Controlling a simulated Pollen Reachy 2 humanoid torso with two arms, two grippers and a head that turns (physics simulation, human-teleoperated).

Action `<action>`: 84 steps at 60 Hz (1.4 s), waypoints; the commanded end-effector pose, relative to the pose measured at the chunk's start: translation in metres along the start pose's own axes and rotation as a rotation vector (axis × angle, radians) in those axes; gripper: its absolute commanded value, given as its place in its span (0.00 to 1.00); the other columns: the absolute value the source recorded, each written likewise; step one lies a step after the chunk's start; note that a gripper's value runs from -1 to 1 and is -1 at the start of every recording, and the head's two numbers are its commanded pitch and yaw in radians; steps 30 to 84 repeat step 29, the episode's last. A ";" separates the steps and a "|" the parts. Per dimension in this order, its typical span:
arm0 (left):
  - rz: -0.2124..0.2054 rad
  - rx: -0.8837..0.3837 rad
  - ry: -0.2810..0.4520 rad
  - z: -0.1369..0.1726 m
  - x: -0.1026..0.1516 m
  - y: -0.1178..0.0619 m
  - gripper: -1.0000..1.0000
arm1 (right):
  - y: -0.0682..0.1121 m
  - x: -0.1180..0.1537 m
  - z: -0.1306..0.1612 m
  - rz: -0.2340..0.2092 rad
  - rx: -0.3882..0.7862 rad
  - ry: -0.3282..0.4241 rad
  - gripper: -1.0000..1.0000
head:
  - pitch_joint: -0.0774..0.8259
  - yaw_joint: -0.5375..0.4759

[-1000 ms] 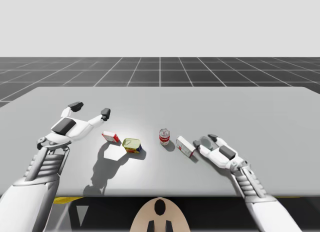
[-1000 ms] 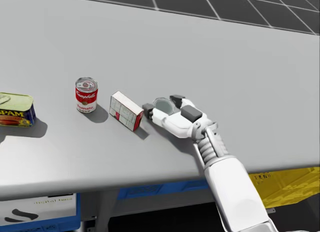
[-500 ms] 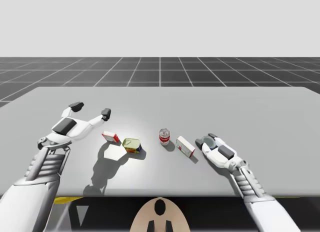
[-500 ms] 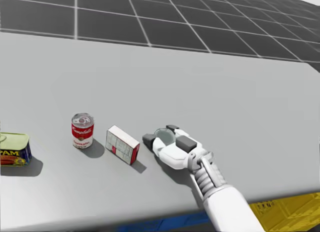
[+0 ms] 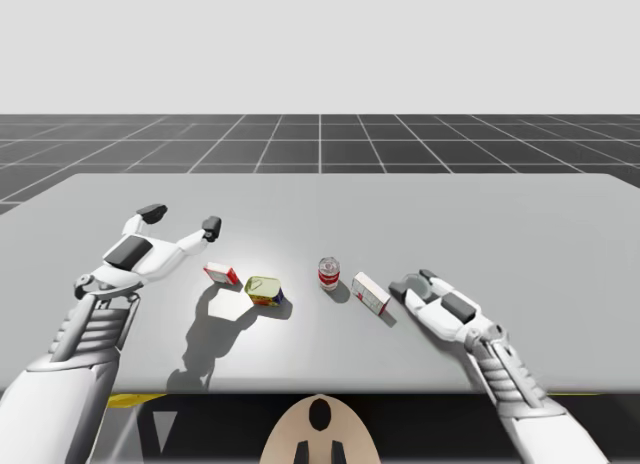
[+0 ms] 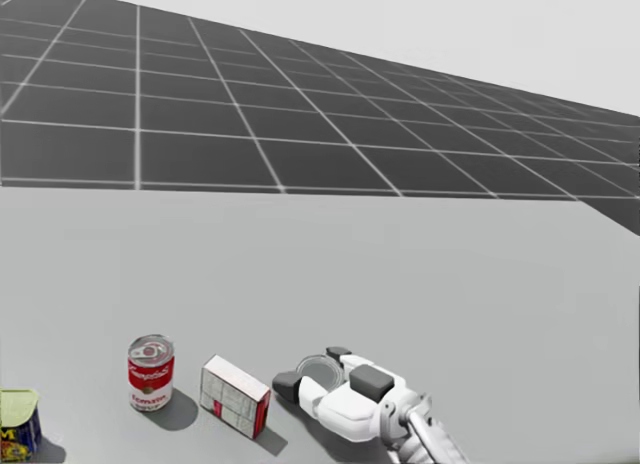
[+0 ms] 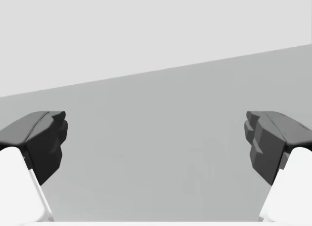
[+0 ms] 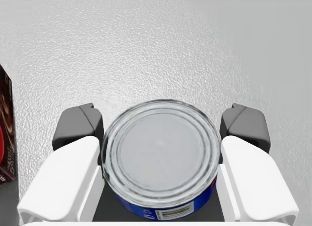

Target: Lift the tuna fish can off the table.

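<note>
In the right wrist view the lower wall of the tuna fish can (image 8: 161, 148) is hidden by the palm of my right gripper (image 8: 161, 124), so I cannot tell whether it rests on the counter (image 8: 195, 41). The red and white box (image 8: 5, 133) beside the fingers (image 8: 78, 126) is cut by the edge. In the head view the yellow-topped rectangular can (image 6: 18, 424) and my right arm (image 6: 420, 434) are cut off too.

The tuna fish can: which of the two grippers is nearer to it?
Right. The right gripper is shut on the tuna fish can, one finger on each side. The left gripper is open, far off across the table.
</note>
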 end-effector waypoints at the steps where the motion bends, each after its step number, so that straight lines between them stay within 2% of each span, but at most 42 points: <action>1: 0.003 0.001 -0.002 0.000 0.001 0.001 0.00 | 0.005 0.043 0.017 0.035 -0.007 -0.071 1.00 | 0.48 0.15; 10: 0.006 0.006 -0.003 0.001 0.003 0.003 0.00 | 0.007 0.084 0.032 0.053 -0.057 -0.154 1.00 | 0.46 0.14; 17: 0.011 0.014 -0.003 0.001 0.005 0.006 0.00 | 0.009 0.123 0.050 0.069 -0.093 -0.270 1.00 | 0.45 0.14; 18: 0.011 0.015 -0.003 0.001 0.005 0.006 0.00 | 0.010 0.134 0.056 0.085 -0.098 -0.296 1.00 | 0.44 0.14; 21: 0.011 0.015 -0.003 0.002 0.005 0.006 0.00 | 0.011 0.145 0.061 0.102 -0.099 -0.320 1.00 | 0.44 0.14; 22: 0.010 0.014 -0.002 0.002 0.005 0.005 0.00 | 0.012 0.155 0.066 0.123 -0.112 -0.344 1.00 | 0.44 0.14; 25: 0.009 0.014 -0.003 0.002 0.005 0.006 0.00 | 0.013 0.165 0.071 0.135 -0.116 -0.368 1.00 | 0.44 0.14; 29: 0.010 0.014 -0.003 0.002 0.005 0.006 0.00 | 0.015 0.187 0.082 0.159 -0.127 -0.439 1.00 | 0.45 0.14; 84: 0.010 0.014 -0.003 0.002 0.005 0.006 0.00 | 0.015 0.187 0.082 0.159 -0.127 -0.439 1.00 | 0.45 0.14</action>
